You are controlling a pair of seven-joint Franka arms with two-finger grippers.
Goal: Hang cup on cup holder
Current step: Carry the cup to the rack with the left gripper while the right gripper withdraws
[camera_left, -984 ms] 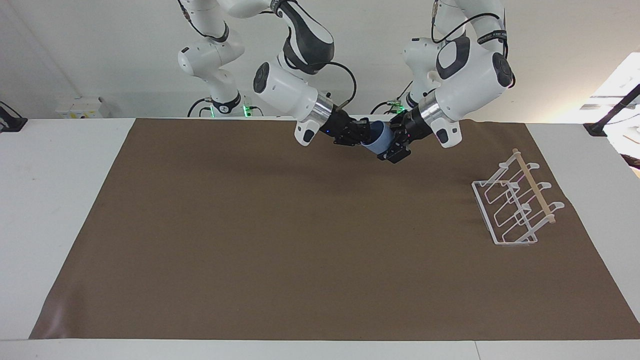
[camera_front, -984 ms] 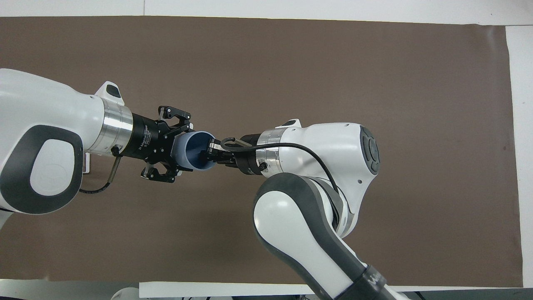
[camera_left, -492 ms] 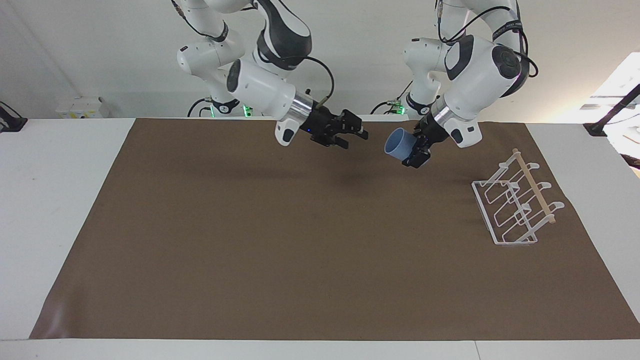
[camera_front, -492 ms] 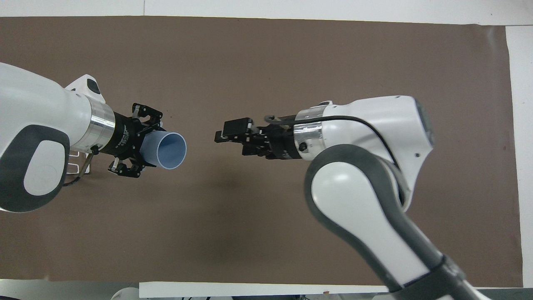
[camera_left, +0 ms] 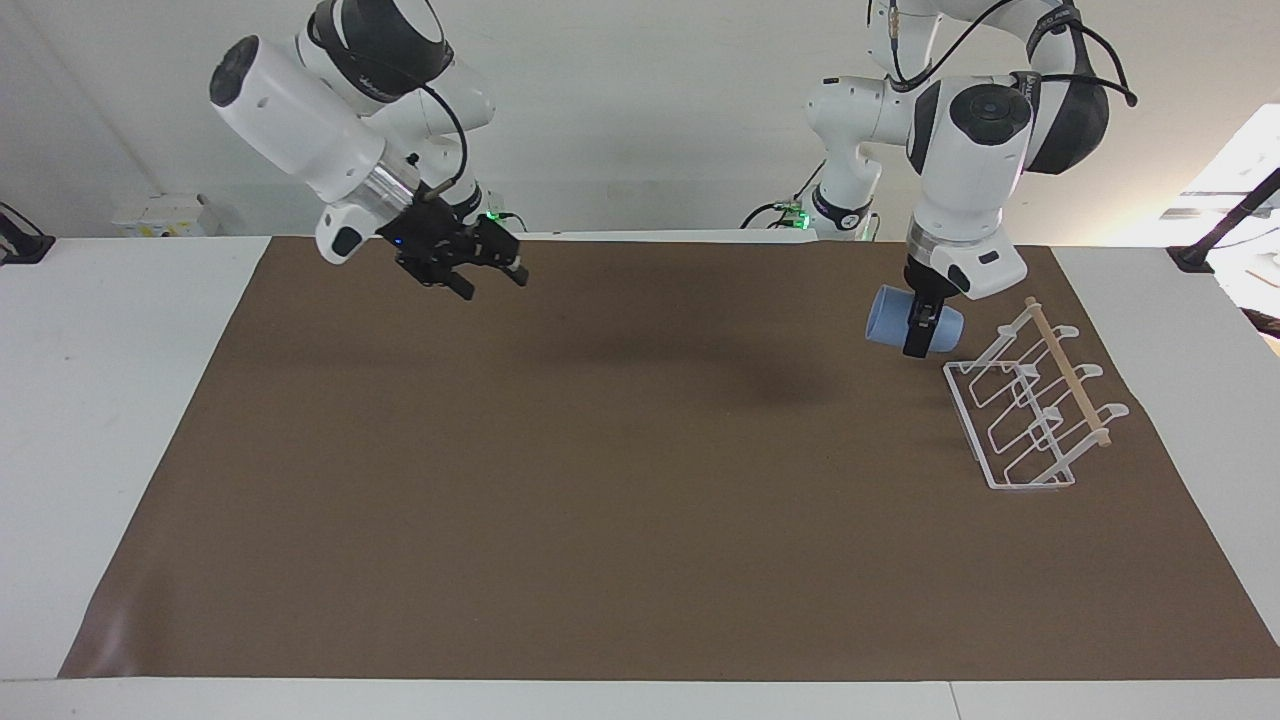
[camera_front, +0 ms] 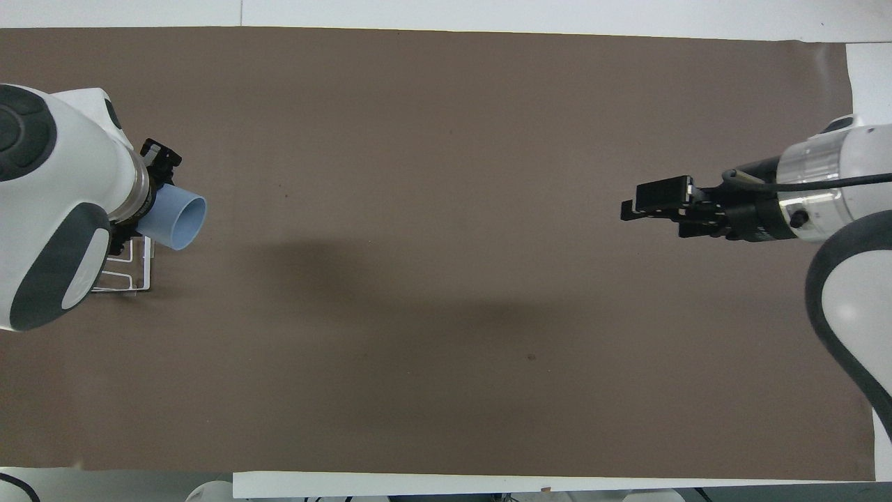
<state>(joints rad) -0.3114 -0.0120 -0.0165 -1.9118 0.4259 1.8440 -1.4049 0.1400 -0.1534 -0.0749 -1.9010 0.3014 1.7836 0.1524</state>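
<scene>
Your left end effector was clenched on the cup, held on its side over the mat beside the cup holder at the left arm's end of the counter. Its mouth faced away from the prongs, so without turning it you risked knocking the light rack or losing the smooth cup. Your right end effector was moving away, released, over the mat toward the right arm's end.

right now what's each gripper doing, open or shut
Left gripper: shut on the cup, up in the air beside the cup holder.
Right gripper: open, holding nothing.
</scene>
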